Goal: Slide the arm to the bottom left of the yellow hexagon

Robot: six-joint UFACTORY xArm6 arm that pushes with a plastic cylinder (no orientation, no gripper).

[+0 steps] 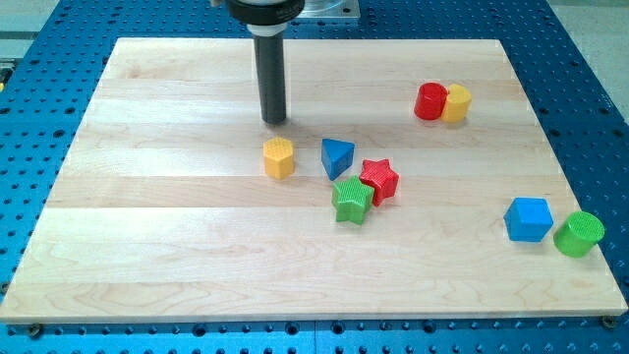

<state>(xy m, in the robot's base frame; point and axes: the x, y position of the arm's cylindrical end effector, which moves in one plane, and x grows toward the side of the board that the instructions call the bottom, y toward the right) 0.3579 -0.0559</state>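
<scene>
A: Where does my tip sit?

B: Just above the small ribbed yellow hexagon block, apart from it, near the middle of the pale wooden board. There is no pincer, only the dark rod.

A: The risk?

B: Heading straight down to the hexagon's bottom left would likely clip it, shoving it toward the near edge of the board. Swing round its left side.

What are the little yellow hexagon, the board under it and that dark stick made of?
The yellow hexagon looks like plastic, probably 3D-printed: fine ridges run across its matte faces. The board appears to be pale wood, with visible grain and plank seams under a smooth finish. The rod ending in my tip, just above the hexagon in the view, is dark and slightly glossy, perhaps metal or hard plastic; I cannot tell which.
</scene>
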